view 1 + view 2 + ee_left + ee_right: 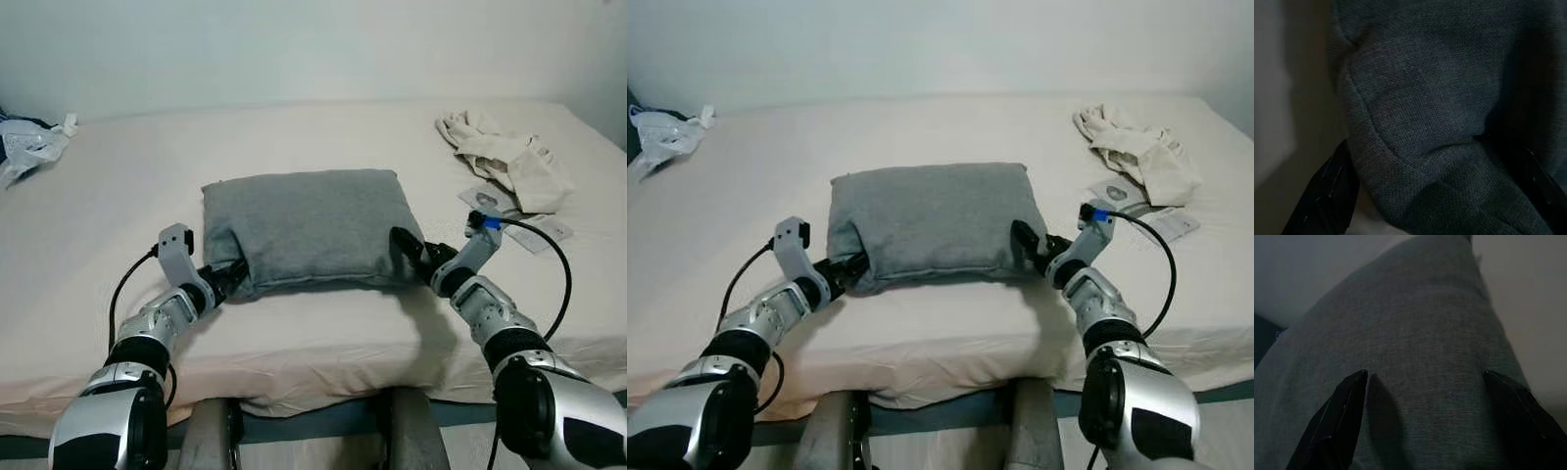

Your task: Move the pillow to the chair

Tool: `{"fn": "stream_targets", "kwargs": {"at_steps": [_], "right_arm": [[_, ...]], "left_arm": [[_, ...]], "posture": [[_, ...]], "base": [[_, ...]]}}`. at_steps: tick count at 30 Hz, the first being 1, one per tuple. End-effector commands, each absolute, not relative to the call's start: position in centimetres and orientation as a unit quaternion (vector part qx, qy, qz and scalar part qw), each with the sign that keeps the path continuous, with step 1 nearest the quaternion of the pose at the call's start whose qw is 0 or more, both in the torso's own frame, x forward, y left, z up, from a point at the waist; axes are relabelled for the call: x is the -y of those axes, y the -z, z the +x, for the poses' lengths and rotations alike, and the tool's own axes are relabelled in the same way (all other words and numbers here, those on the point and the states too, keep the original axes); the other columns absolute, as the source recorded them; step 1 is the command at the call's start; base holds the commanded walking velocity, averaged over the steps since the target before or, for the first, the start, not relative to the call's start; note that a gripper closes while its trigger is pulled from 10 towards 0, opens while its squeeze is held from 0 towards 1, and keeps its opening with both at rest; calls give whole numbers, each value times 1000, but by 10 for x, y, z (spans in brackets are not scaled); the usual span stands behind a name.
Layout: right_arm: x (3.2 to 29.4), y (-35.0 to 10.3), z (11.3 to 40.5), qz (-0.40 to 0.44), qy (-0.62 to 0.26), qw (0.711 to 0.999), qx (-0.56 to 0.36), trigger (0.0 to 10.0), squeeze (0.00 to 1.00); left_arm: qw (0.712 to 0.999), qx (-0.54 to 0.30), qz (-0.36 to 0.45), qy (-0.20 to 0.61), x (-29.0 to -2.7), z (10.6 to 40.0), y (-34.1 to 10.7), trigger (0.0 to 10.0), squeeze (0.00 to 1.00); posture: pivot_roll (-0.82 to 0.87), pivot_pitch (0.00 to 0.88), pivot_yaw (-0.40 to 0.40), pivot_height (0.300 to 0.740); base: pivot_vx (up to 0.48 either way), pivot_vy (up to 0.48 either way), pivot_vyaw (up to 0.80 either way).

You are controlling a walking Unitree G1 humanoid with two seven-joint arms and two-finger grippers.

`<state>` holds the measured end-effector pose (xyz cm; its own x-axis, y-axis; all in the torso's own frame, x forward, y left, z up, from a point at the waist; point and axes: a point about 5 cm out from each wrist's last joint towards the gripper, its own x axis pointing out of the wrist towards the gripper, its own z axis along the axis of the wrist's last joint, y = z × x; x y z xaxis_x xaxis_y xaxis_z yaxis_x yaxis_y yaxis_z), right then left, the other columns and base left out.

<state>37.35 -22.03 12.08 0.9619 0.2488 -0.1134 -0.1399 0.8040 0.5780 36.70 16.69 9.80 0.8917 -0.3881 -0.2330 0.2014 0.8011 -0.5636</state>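
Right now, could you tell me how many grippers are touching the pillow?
2. The left gripper is at the pillow's near left corner, fingers spread around it; the right gripper presses against its near right corner, fingers apart on the fabric.

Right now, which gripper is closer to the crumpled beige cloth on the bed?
Right. The right gripper is at the pillow's right edge, the side where the beige cloth lies. The left gripper is at the pillow's opposite corner.
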Motion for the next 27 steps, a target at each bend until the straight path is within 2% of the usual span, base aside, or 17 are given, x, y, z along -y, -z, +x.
{"fn": "stream_targets", "kwargs": {"at_steps": [1, 2, 4, 5, 7, 9, 11, 16, 17, 18, 19, 27], "right_arm": [[211, -109, 371, 337, -92, 929, -125, 10000, 0], [215, -106, 370, 325, -69, 934, -132, 10000, 0], [228, -105, 369, 245, -22, 961, -129, 10000, 0], [228, -105, 369, 245, -22, 961, -129, 10000, 0], [250, -115, 367, 241, 22, 966, -93, 10000, 0], [250, -115, 367, 241, 22, 966, -93, 10000, 0], [261, -115, 364, 267, 35, 959, -90, 10000, 0], [253, -103, 361, 315, 28, 940, -124, 10000, 0], [245, -100, 361, 337, 18, 932, -134, 10000, 0], [230, -96, 363, 393, -4, 908, -144, 10000, 0], [226, -95, 363, 408, -10, 901, -147, 10000, 0], [208, -107, 371, 433, -61, 890, -126, 10000, 0]], "left_arm": [[921, -182, -276, 208, -146, 366, -98, 10000, 0], [921, -184, -265, 217, -143, 366, -98, 10000, 0], [931, -185, -227, 217, -144, 366, -98, 10000, 0], [931, -185, -227, 217, -144, 366, -98, 10000, 0], [940, -180, -206, 203, -154, 367, -100, 10000, 0], [940, -180, -206, 203, -154, 367, -100, 10000, 0], [942, -176, -205, 199, -166, 367, -103, 10000, 0], [940, -178, -207, 204, -172, 365, -103, 10000, 0], [938, -178, -213, 208, -170, 365, -104, 10000, 0], [933, -183, -216, 222, -165, 363, -102, 10000, 0], [932, -186, -214, 228, -163, 362, -102, 10000, 0], [913, -195, -218, 284, -146, 355, -100, 10000, 0]], "posture": [[89, 194, 4, 555], [103, 203, 5, 555], [119, 214, 6, 555], [119, 214, 6, 555], [135, 220, 15, 555], [135, 220, 15, 555], [144, 242, 34, 555], [156, 233, 38, 555], [158, 244, 39, 555], [163, 244, 41, 555], [163, 244, 41, 555], [163, 237, 41, 555]], "base": [[0, 0, 0], [0, 0, 0], [0, 0, 0], [0, 0, 0], [0, 0, 0], [0, 0, 0], [0, 0, 0], [0, 0, 0], [0, 0, 0], [0, 0, 0], [0, 0, 0], [0, 0, 0]]}}
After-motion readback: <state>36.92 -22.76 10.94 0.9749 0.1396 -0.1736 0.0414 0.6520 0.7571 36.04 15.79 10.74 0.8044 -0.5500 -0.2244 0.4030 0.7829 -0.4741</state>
